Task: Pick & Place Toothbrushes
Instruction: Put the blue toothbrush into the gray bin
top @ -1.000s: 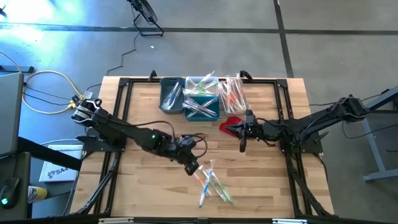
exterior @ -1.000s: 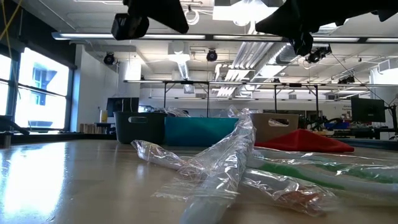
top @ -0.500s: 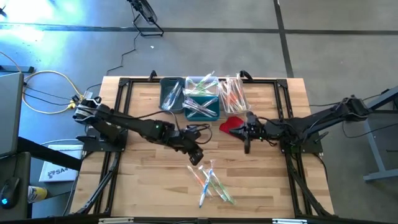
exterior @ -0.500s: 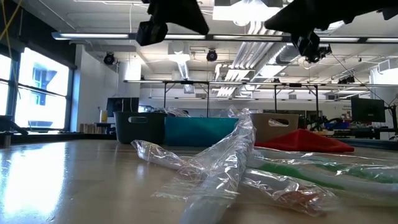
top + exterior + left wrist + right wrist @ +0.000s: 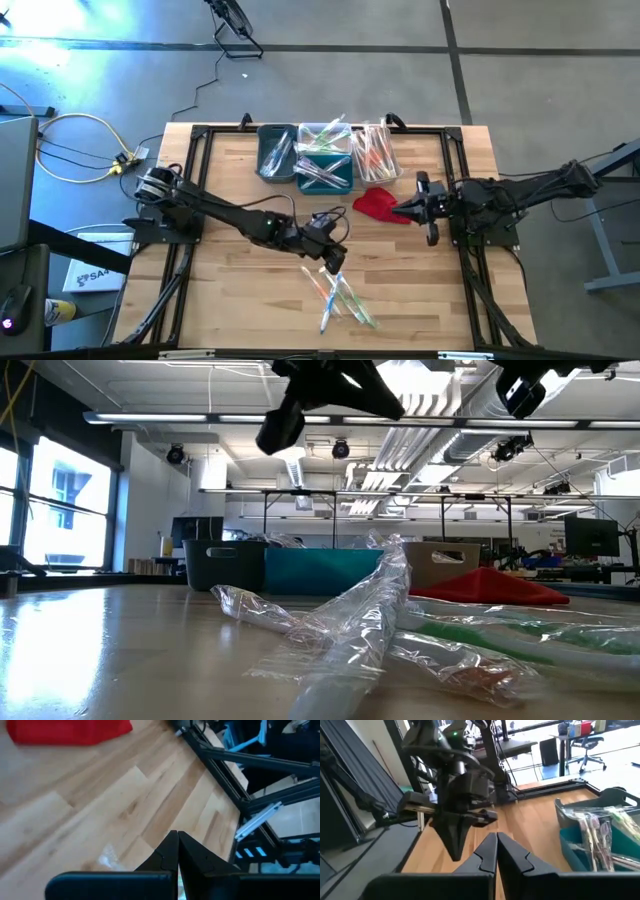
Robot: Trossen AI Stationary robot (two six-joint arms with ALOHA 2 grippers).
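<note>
A pale wooden table (image 5: 240, 300) with plank grain is framed by black metal rails. At its far edge four small rectangular bins (image 5: 325, 155) stand together, one grey, one teal and two pale, each filled with wrapped toothbrushes. A crumpled red cloth (image 5: 378, 203) lies just in front of the right-hand pale bin.

A loose heap of toothbrushes (image 5: 340, 295) in crinkled clear wrappers is spread near the table's front edge; green and orange handles can be made out.

The left gripper (image 5: 334, 256) is held above the table just behind that heap, its tapered dark fingers (image 5: 172, 851) pressed together with nothing between them. The right gripper (image 5: 431, 236) is held off to the right of the cloth, well apart from the heap, its fingers (image 5: 492, 851) likewise closed and empty.
</note>
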